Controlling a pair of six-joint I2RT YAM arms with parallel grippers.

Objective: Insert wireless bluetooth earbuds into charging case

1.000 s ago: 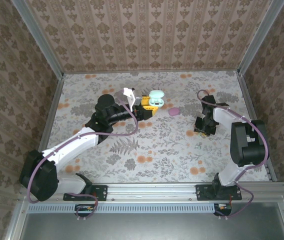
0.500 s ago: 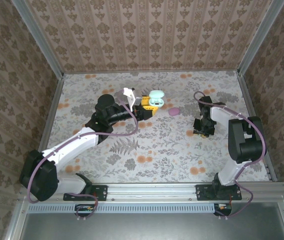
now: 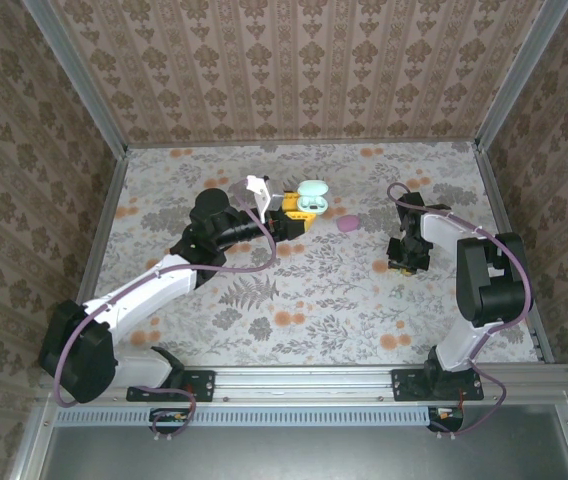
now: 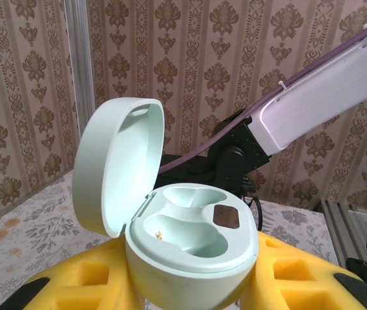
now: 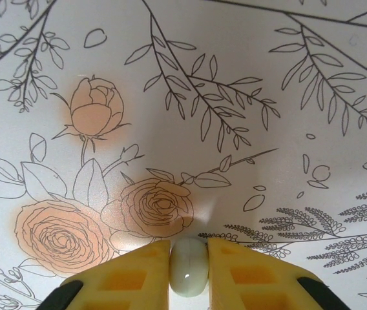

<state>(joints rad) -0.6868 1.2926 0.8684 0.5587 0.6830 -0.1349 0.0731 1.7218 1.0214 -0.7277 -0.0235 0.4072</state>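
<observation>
My left gripper [image 4: 190, 284] is shut on the base of a mint-green charging case [image 4: 190, 239]. The case is held upright with its lid [image 4: 115, 168] swung open to the left. Both moulded wells are empty. In the top view the case [image 3: 311, 197] is held above the back middle of the table by the left gripper [image 3: 297, 213]. My right gripper [image 5: 188, 265] points down at the flower-print table and is shut on a small rounded pale mint earbud [image 5: 188, 276], pinched between its yellow pads [image 5: 132, 274]. In the top view the right gripper [image 3: 402, 262] is low at the right.
A pink pebble-like case [image 3: 347, 222] lies on the table between the two grippers. Patterned walls and metal rails [image 3: 509, 250] close in the table on three sides. The right arm's elbow [image 3: 489, 275] stands close to the right rail.
The right gripper's jaws have closed onto the pale earbud. The right arm shifted slightly left early on. The left arm and the open case have not moved.
</observation>
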